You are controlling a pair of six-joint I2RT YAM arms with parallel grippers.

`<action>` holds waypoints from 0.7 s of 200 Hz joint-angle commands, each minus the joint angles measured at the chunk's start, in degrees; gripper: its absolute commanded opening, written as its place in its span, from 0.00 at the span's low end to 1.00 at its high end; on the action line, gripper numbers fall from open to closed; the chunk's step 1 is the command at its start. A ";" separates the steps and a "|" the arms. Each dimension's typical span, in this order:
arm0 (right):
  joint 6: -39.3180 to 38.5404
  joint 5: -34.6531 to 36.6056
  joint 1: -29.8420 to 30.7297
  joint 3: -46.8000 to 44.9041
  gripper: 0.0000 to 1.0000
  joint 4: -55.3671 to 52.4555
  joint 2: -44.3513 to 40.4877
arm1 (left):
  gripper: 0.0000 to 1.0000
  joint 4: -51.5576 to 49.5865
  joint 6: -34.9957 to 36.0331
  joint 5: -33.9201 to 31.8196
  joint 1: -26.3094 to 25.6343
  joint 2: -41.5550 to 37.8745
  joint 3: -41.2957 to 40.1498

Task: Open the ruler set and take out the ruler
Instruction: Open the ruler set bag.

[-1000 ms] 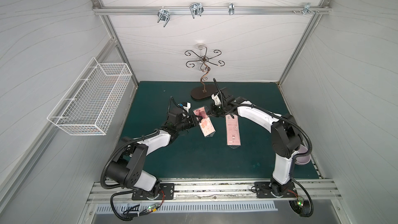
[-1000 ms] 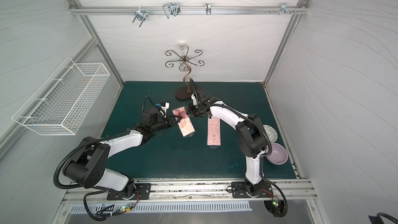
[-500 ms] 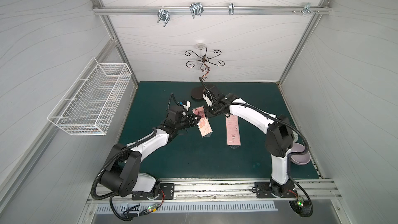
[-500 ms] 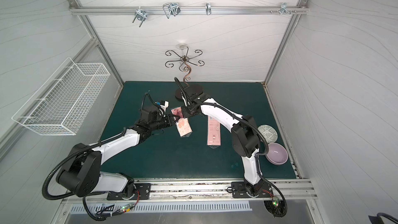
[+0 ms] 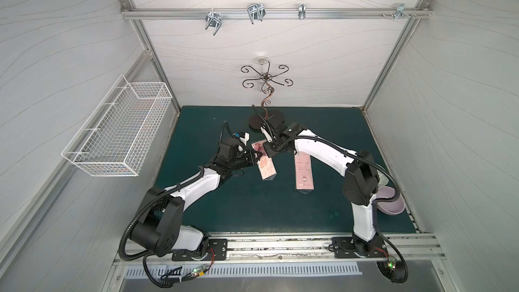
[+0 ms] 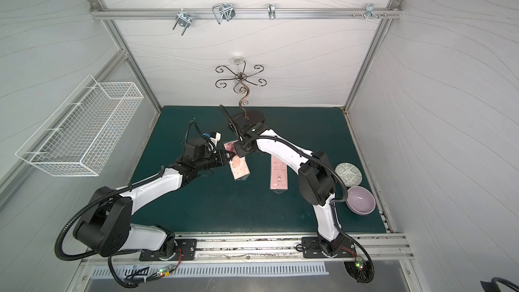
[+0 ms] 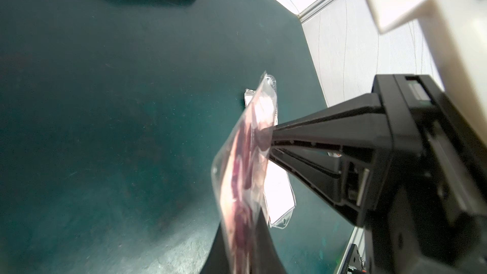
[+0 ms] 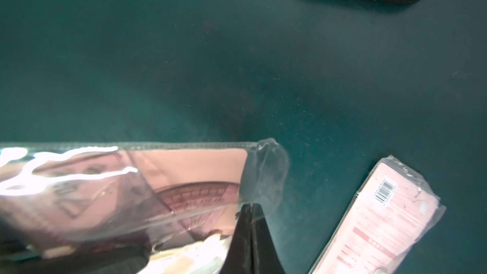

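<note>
Clear plastic ruler set [image 5: 266, 165] is hanging above the green mat [image 5: 252, 206]: left gripper [image 5: 255, 156] is clamping its side to steady it, while right gripper [image 8: 249, 208], jaws closed, is pinching the end flap, apparently to open it.

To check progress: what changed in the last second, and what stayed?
The right gripper, shut, moved toward the left gripper; its tips now meet the clear flap of the ruler set. The left gripper stayed shut on the ruler set, held in place. The second pink pack did not move.
</note>
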 commanded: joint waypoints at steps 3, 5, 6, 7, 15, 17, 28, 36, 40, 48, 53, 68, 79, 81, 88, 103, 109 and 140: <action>-4.60 20.71 -3.72 -1.55 0.00 -13.81 0.35 | 0.00 -5.62 2.18 -8.33 2.93 -0.32 0.95; -4.92 20.84 -3.71 -1.77 0.00 -13.73 0.14 | 0.00 -5.57 2.18 -8.24 3.02 -0.22 0.91; -5.02 20.95 -3.71 -1.93 0.00 -13.63 0.01 | 0.00 -5.55 2.19 -8.19 3.05 -0.16 0.89; -5.11 21.00 -3.71 -2.09 0.00 -13.53 -0.06 | 0.00 -5.45 2.14 -8.16 3.11 -0.08 0.88; -6.07 21.38 -3.80 -3.53 0.00 -12.74 -1.16 | 0.00 -4.99 1.91 -7.65 3.46 0.31 0.66; -6.32 21.18 -3.91 -3.81 0.00 -12.67 -1.42 | 0.00 -4.82 1.81 -7.57 3.55 0.38 0.61; -5.40 16.33 -5.77 -5.35 0.00 -12.17 -3.42 | 0.00 -4.15 1.32 -6.92 4.02 0.99 0.30; -3.89 11.67 -7.82 -6.57 0.00 -11.64 -5.24 | 0.00 -4.01 1.29 -6.77 4.04 1.33 0.33; -3.50 8.03 -9.21 -7.36 0.00 -10.99 -6.18 | 0.00 -4.07 1.31 -6.81 4.02 1.43 0.41; -2.53 1.15 -11.56 -9.22 0.00 -9.24 -8.03 | 0.00 -4.14 1.31 -6.78 4.05 1.62 0.56; -1.29 -2.09 -13.04 -10.19 0.00 -8.14 -9.01 | 0.00 -3.98 1.34 -6.61 4.00 1.72 0.66; 1.66 -13.58 -14.96 -12.71 0.00 -4.32 -11.00 | 0.00 -3.17 0.96 -5.27 4.05 2.08 0.93; 3.71 -20.67 -14.36 -14.24 0.01 -1.03 -11.66 | 0.00 -2.90 0.94 -4.99 3.96 2.10 1.14; 4.28 -21.45 -14.24 -14.42 0.02 -0.43 -11.71 | 0.00 -2.89 0.95 -4.97 3.96 2.10 1.17; 5.90 -23.96 -13.83 -15.16 0.07 1.57 -12.00 | 0.00 -2.83 0.96 -4.88 3.96 2.08 1.21; 10.41 -29.35 -13.65 -17.08 0.22 6.30 -12.26 | 0.00 -2.70 0.78 -4.66 3.96 1.80 1.22; 12.10 -29.83 -13.45 -17.52 0.29 7.33 -12.28 | 0.00 -2.68 0.65 -4.61 3.96 1.63 1.22; 13.72 -25.79 -11.15 -16.32 0.44 6.83 -10.88 | 0.00 -2.78 0.69 -5.03 3.87 0.92 1.27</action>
